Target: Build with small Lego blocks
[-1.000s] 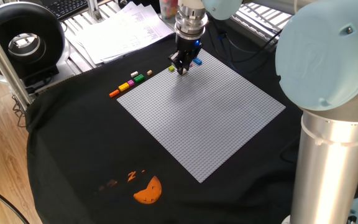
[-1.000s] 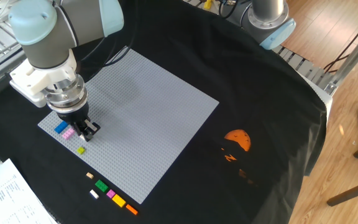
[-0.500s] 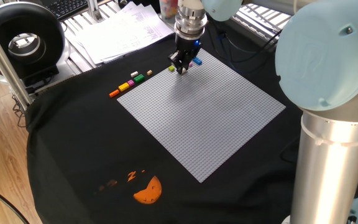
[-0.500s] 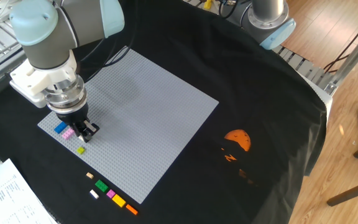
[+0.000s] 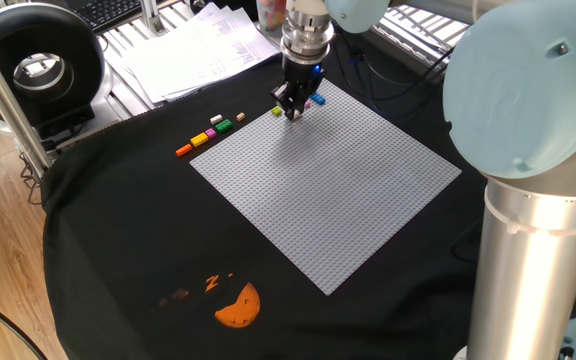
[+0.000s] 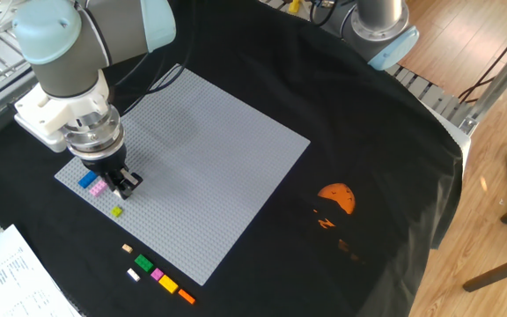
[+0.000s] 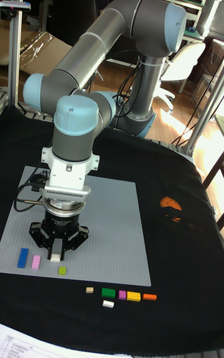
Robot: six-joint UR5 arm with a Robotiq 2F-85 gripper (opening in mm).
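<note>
The gripper (image 7: 59, 252) stood low over the grey baseplate (image 6: 209, 167), its fingers (image 7: 45, 238) pinching a small white brick (image 7: 55, 258); blue (image 7: 23, 257), pink (image 7: 36, 262) and green (image 7: 62, 270) bricks sat beside it; others lined the desk's (image 6: 324, 114) black cloth.

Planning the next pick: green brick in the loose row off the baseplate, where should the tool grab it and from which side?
Come straight down from above onto the green brick and close on its two long side faces. It lies flat on the black cloth, so only the top is open. The pink brick sits close on one end and the white brick is near one long side, so clearance looks tight.
</note>
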